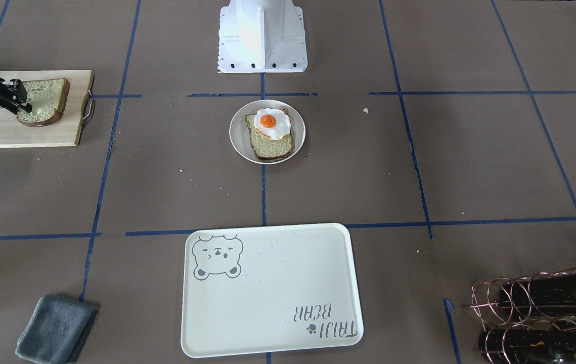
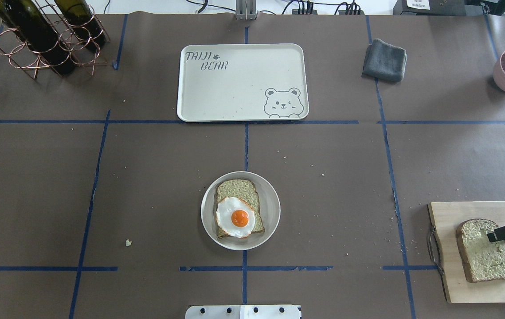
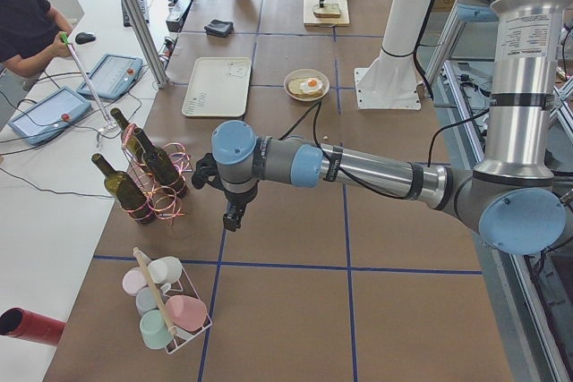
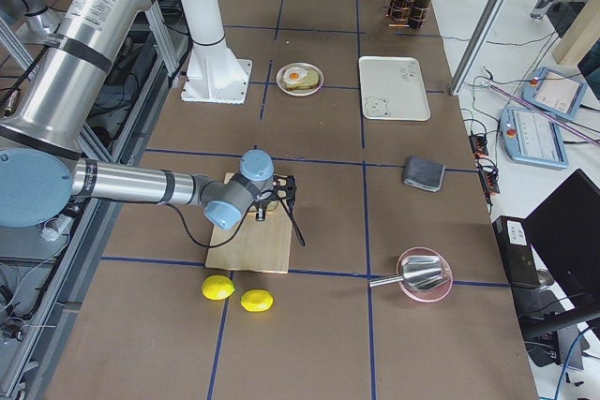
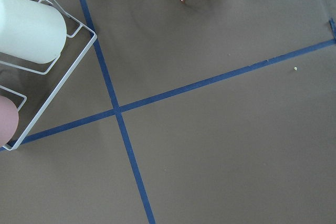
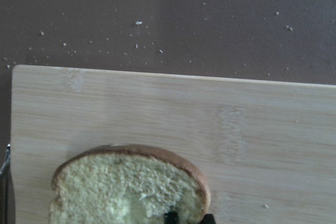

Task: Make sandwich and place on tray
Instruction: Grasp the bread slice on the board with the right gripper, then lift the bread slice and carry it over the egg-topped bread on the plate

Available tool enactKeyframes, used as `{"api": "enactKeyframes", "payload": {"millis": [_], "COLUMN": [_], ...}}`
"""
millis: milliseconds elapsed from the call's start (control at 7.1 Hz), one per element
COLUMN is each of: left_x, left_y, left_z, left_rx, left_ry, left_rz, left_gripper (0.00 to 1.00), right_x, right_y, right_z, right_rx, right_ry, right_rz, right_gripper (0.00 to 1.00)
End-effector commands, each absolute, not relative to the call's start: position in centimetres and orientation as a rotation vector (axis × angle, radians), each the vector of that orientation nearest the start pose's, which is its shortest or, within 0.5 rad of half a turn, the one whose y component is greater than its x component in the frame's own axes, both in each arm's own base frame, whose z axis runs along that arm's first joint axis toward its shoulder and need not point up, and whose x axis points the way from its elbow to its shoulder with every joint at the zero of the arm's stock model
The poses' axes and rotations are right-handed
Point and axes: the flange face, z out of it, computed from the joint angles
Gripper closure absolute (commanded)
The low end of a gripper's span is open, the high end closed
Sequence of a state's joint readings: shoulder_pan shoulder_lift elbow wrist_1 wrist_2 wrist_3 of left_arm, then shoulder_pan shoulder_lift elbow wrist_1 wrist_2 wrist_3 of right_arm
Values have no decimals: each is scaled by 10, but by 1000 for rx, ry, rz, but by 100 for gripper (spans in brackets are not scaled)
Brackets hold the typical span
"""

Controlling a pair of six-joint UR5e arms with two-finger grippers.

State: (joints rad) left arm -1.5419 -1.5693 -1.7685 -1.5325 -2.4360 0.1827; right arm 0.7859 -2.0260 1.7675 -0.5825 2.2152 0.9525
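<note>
Brown-papered table, crossed by blue tape lines. One bread slice is laid on the board at lower right of the overhead view. Its edge is straddled by the right gripper; whether it is clamped cannot be told. A second slice topped with the egg is seen on the centre plate. The tray is placed at upper centre. Left gripper: empty; whether it is open or closed cannot be told.

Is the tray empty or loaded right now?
Empty: the tray shows only its printed bear and lettering; the egg-topped slice sits on the plate.
</note>
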Motion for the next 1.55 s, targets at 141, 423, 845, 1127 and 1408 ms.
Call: {"api": "enactKeyframes", "payload": {"millis": [141, 423, 845, 1127, 1408], "left_x": [-43, -43, -43, -43, -43], "left_y": [-494, -494, -494, -494, -494], "left_z": [559, 558, 559, 559, 559], "left_rx": [216, 217, 216, 216, 216], "left_ry": [853, 853, 853, 853, 853], "left_rz": [267, 268, 267, 267, 267], "left_gripper": [0, 0, 0, 0, 0], "right_x": [-173, -172, -189, -208, -252], "right_y": [-276, -273, -295, -335, -389], "right_z": [620, 612, 542, 492, 405], "right_rx": [38, 66, -20, -29, -57], "right_ry": [-1014, -1065, -1259, -1360, -1480], "right_rz": [-121, -144, -77, -87, -14], "right_gripper": [100, 100, 100, 100, 100]}}
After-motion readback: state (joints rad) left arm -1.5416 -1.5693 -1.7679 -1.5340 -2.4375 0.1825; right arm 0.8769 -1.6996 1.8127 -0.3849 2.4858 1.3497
